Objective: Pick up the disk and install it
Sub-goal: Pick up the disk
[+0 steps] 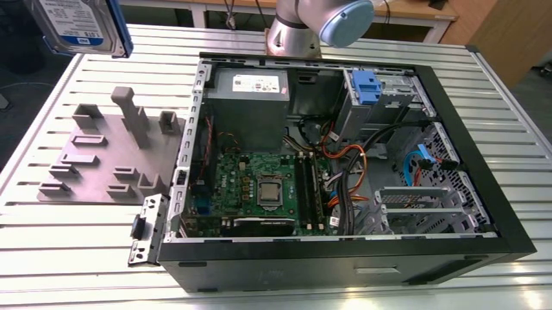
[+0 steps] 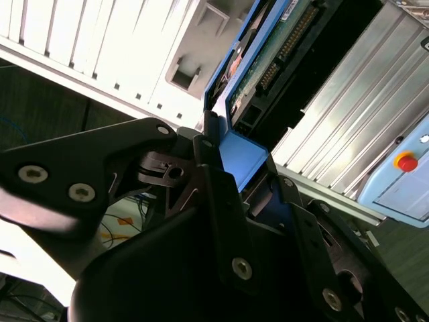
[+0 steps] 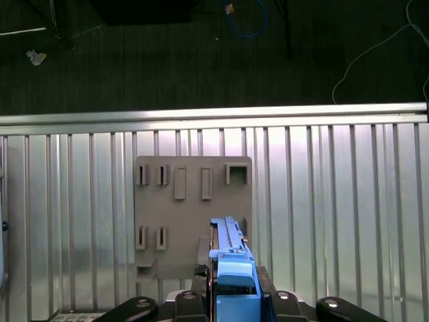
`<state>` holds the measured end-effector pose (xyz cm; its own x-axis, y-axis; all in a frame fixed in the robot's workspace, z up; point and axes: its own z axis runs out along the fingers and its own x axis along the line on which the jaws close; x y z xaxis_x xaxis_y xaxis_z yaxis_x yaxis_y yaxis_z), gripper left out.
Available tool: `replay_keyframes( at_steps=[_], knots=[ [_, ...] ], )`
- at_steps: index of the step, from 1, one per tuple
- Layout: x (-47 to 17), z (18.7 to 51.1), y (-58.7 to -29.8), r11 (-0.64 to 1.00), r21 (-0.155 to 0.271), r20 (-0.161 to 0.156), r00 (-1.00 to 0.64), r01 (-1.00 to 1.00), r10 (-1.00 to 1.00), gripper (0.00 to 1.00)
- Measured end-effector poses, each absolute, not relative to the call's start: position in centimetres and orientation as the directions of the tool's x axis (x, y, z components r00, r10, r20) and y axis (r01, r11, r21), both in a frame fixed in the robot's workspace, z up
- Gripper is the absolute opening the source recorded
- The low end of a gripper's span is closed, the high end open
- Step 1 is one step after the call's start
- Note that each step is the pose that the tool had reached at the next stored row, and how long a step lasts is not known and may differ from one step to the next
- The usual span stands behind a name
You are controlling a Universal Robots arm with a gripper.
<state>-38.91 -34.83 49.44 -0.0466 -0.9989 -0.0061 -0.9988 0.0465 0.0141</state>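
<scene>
Aloft, the end effector (image 2: 242,171) clamps the top-cropped disk (image 1: 79,26).

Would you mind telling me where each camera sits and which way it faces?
Exterior view: off the arm, above the slatted table, looking down on the open computer case and grey fixture plate; the arm shows, with the disk raised at the exterior view's left.
Second wrist view: at the wrist, looking along the hand, clamped on the disk's blue frame.
First wrist view: at the wrist, looking down past hand and disk onto the plate.
Shared: all three show disk and plate; both wrist views show the hand.
</scene>
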Motion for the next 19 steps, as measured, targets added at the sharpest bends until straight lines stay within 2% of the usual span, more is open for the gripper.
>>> replay_keyframes(
  at_steps=[19],
  knots=[
    [-38.17, 49.44, -34.83, 0.047, 0.014, -0.006, -0.047, -0.999, -0.999, 0.36]
  ],
)
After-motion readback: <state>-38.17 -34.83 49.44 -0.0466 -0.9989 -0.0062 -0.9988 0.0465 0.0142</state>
